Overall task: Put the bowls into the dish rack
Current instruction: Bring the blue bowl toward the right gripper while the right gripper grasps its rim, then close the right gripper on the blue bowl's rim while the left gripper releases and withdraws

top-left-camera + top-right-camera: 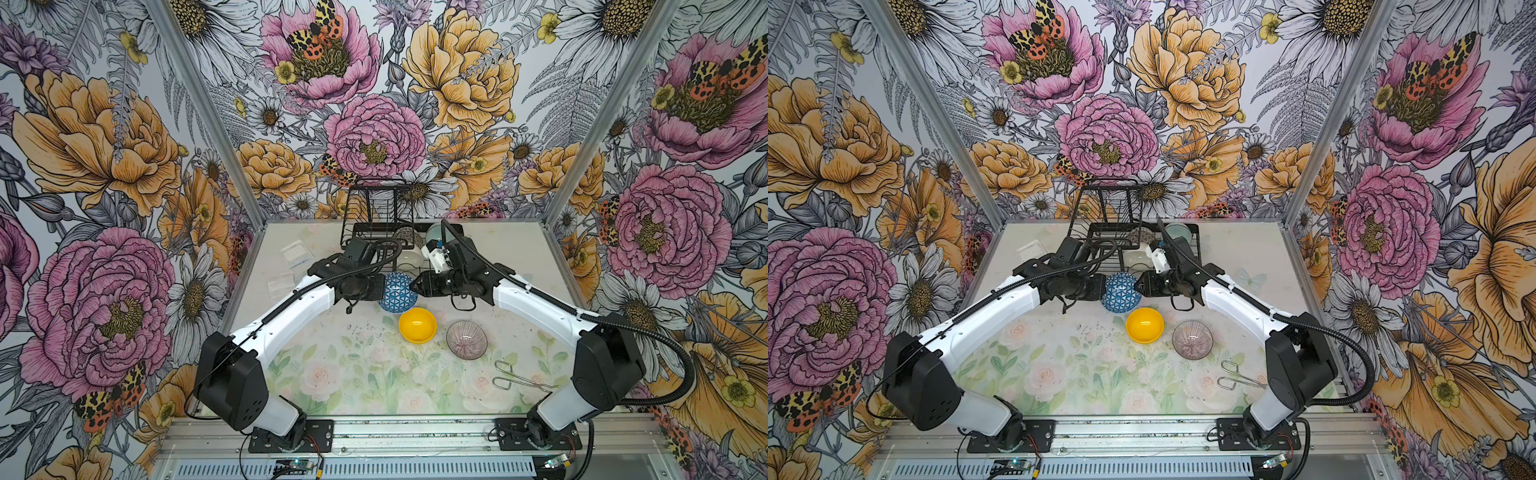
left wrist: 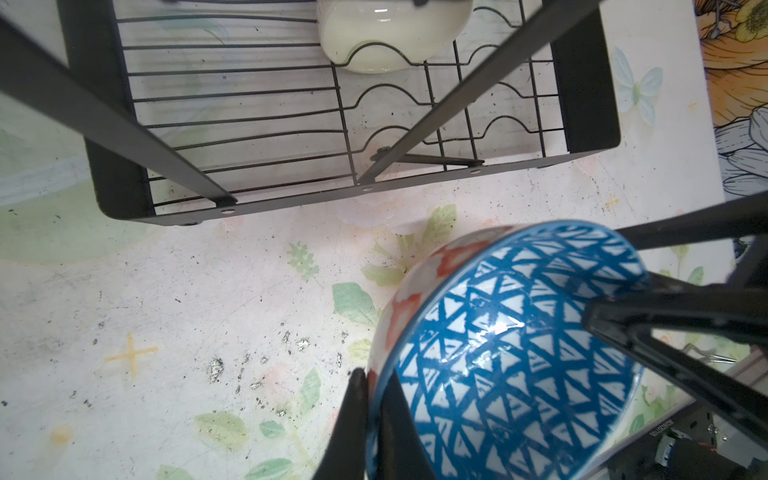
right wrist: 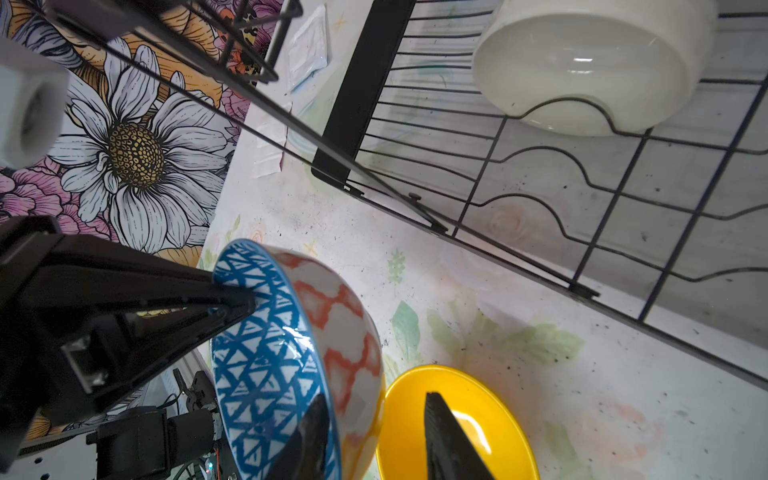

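The blue triangle-patterned bowl (image 1: 398,293) (image 1: 1120,292) hangs tilted on edge just in front of the dish rack (image 1: 374,208) (image 1: 1104,203). My left gripper (image 2: 376,374) (image 1: 384,289) is shut on its rim. My right gripper (image 3: 374,397) (image 1: 411,286) straddles the opposite rim, open, with a gap beside the outer finger. Cream (image 1: 409,259) (image 2: 390,37), mosaic (image 1: 402,237) and teal (image 1: 434,232) bowls sit in the rack. The yellow bowl (image 1: 417,325) (image 3: 503,419) and mauve bowl (image 1: 466,339) rest on the table nearer me.
Metal wire tongs (image 1: 519,376) lie at the front right near the right arm's base. Two clear plastic packets (image 1: 296,251) (image 1: 280,282) lie left of the rack. The rack's raised upper basket (image 1: 380,199) stands at the back left.
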